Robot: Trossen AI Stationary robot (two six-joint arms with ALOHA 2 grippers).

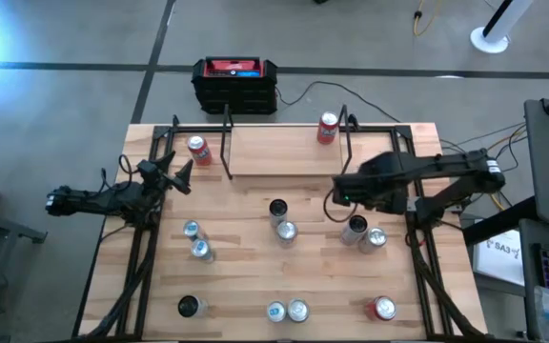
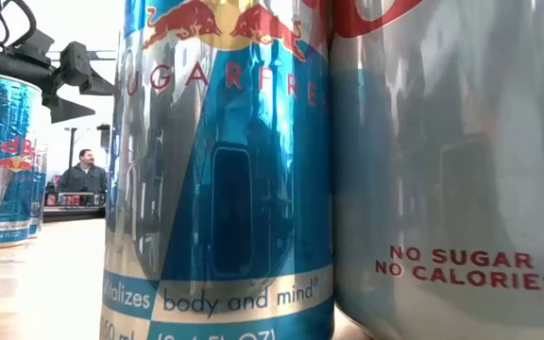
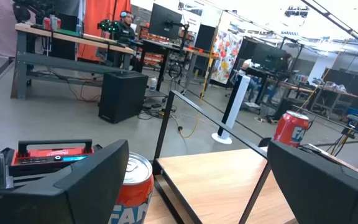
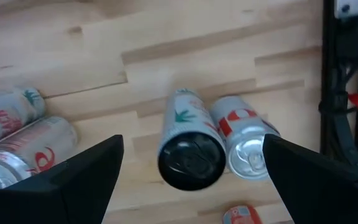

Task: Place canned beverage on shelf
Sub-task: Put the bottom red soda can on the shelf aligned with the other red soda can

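The shelf [image 1: 284,151], a light wood board on thin black posts, stands at the table's far middle. One red can [image 1: 327,127] stands on its right end. Another red can [image 1: 198,150] stands on the table left of it. My left gripper [image 1: 177,176] is open and level at the table's left, pointing toward that can [image 3: 134,185], which shows just past its fingers. My right gripper [image 4: 192,144] is open and points down, high above a black-topped can [image 4: 190,158] and a silver can [image 4: 250,152] that stand side by side on the table's right.
Several more cans stand about the table: two at mid-table [image 1: 282,221], two at the left [image 1: 195,239], and others along the near edge [image 1: 286,311], including a red one [image 1: 382,307]. A black box with a red top [image 1: 234,81] sits beyond the far edge.
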